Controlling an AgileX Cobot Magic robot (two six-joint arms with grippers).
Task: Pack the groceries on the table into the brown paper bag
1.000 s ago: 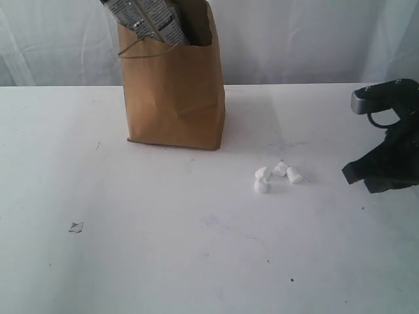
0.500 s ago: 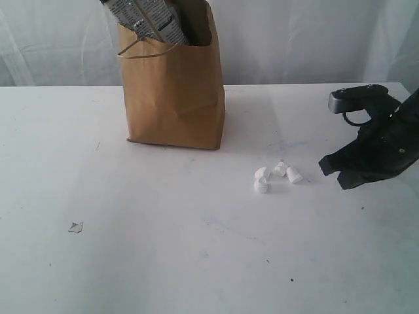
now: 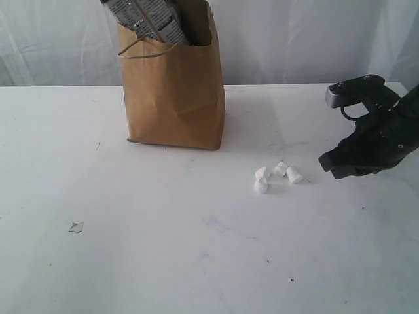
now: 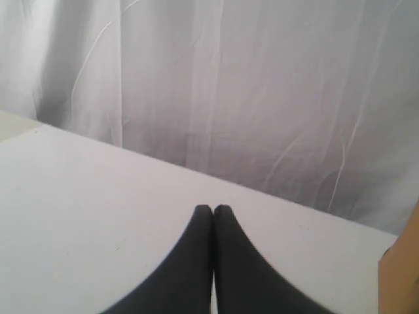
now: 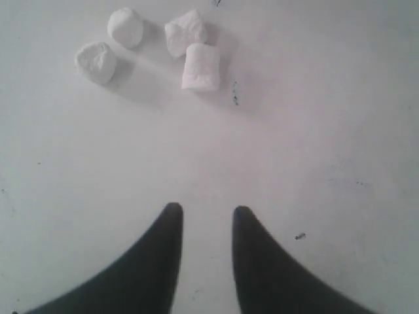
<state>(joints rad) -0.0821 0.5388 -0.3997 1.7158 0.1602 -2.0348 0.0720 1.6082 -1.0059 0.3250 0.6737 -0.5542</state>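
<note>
The brown paper bag (image 3: 174, 95) stands upright at the back of the white table (image 3: 163, 248). A long packet (image 3: 146, 18) with dark and pale print sticks out of its top. The jar, bottle, can, pouch and carton are not in view. My right gripper (image 3: 328, 167) hovers low over the table, right of the bag, open with nothing between its fingers. In the right wrist view the right gripper (image 5: 207, 210) points toward several small white lumps (image 5: 201, 67). My left gripper (image 4: 213, 209) is shut and empty above bare table, with the bag's edge (image 4: 402, 275) at the side.
Several small white marshmallow-like lumps (image 3: 278, 174) lie on the table just left of the right gripper. A small pale scrap (image 3: 76, 227) lies at the front left. A white curtain (image 3: 294, 39) hangs behind the table.
My right gripper has moved left toward the white lumps and come down slightly. The bag, the lumps and the scrap have not moved.
</note>
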